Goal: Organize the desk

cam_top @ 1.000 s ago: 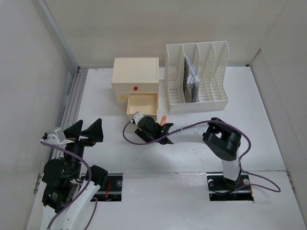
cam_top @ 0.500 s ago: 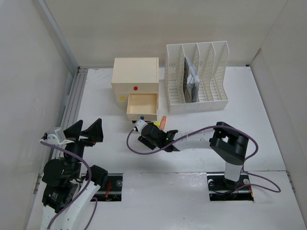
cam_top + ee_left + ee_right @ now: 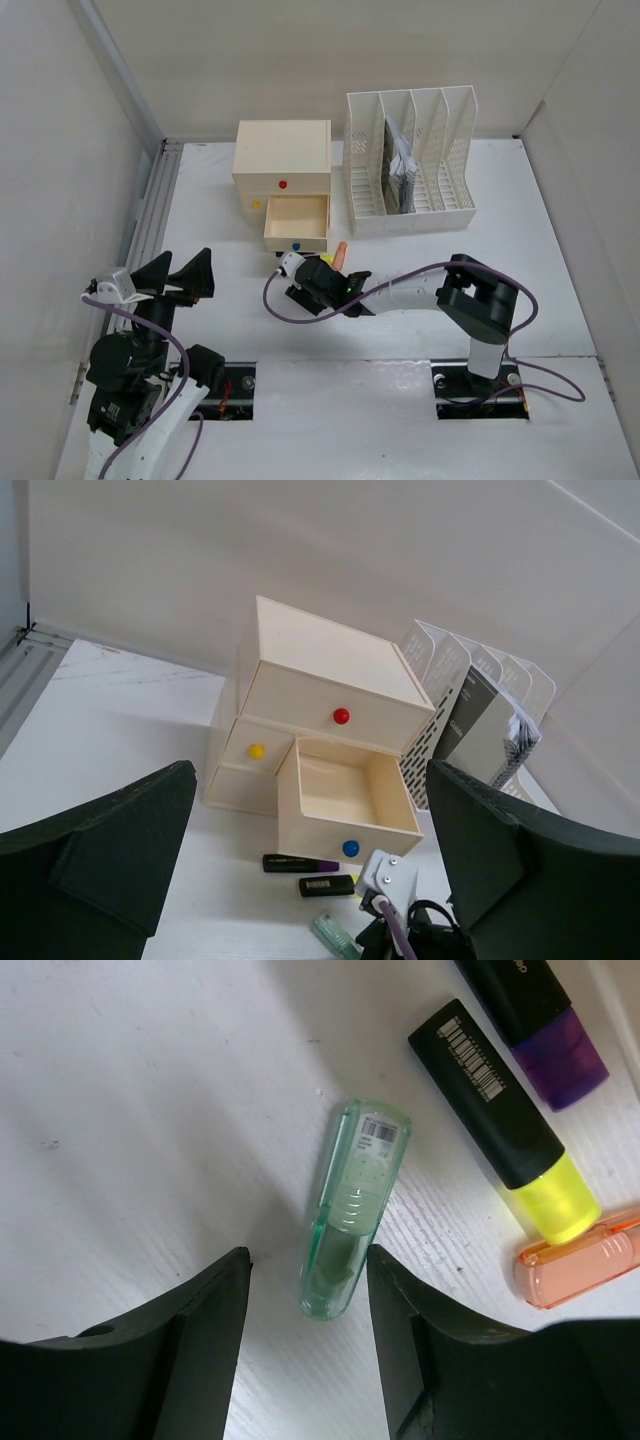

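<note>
Tabletop [image 3: 560, 250] tidying: we are straddling green pen [image 3: 358, 1200], right end effector [image 3: 308, 1252] spread; left end effector [image 3: 310, 765] spread, idling; squeezing, lifting next.

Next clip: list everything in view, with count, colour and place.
desk: 1, white, beneath everything
drawer box: 1, cream, rear centre, bottom drawer open
file rack: 1, white, right of drawer box
papers: count unclear, grey and white, in rack
purple-capped marker: 1, black, before open drawer
yellow-capped marker: 1, black, beside it
orange case: 1, translucent, by yellow cap
green case: 1, translucent, on desk
left gripper: 1, black, open, front left
right gripper: 1, black, open, astride green case
</note>
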Available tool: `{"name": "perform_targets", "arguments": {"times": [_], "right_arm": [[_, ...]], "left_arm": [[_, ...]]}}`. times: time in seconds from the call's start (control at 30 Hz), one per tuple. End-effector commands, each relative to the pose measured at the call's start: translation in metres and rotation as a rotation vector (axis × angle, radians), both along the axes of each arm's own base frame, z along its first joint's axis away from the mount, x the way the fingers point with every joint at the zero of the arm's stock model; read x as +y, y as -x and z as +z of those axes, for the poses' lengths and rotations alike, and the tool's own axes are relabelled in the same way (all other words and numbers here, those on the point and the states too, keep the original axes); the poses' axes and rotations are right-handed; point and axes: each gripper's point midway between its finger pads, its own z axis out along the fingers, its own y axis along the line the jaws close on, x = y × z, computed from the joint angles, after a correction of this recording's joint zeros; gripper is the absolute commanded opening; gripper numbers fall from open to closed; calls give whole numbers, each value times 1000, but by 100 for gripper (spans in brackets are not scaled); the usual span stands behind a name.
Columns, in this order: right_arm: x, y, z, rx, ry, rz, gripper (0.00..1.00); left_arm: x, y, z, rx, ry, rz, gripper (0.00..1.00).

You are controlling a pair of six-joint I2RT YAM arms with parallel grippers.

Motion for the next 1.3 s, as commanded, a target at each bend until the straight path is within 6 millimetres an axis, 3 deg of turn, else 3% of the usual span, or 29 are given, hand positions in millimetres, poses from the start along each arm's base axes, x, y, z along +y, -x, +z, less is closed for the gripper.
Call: {"name": "perform_targets", "arguments": {"times": [0.0, 0.13, 0.27, 0.4, 0.7, 0.8, 0.93, 1.1, 1.27], "right_arm": [[12, 7, 3, 37, -69, 10, 56], [5, -1, 4, 42, -79, -38, 55], [-11, -31, 3, 68, -108, -157, 53], [-17, -33, -7, 136, -110, -183, 51], [-11, -25, -14, 188, -114, -154, 46], [-14, -21, -18, 195, -103, -140, 39], [-11, -12, -9, 166, -95, -82, 35], [-2, 11, 4, 75, -73, 13, 22], [2, 16, 21, -25, -45, 72, 12]], "left_arm": [[4, 3, 12, -49, 24, 11, 99], [4, 3, 12, -49, 24, 11, 99], [4, 3, 12, -49, 24, 11, 99], [4, 3, 12, -49, 24, 11, 99], [5, 3, 12, -47, 26, 20, 99], [5, 3, 12, -47, 26, 20, 99], [5, 3, 12, -47, 26, 20, 99], [5, 3, 12, -47, 26, 20, 99], [5, 3, 12, -47, 26, 20, 99]]}}
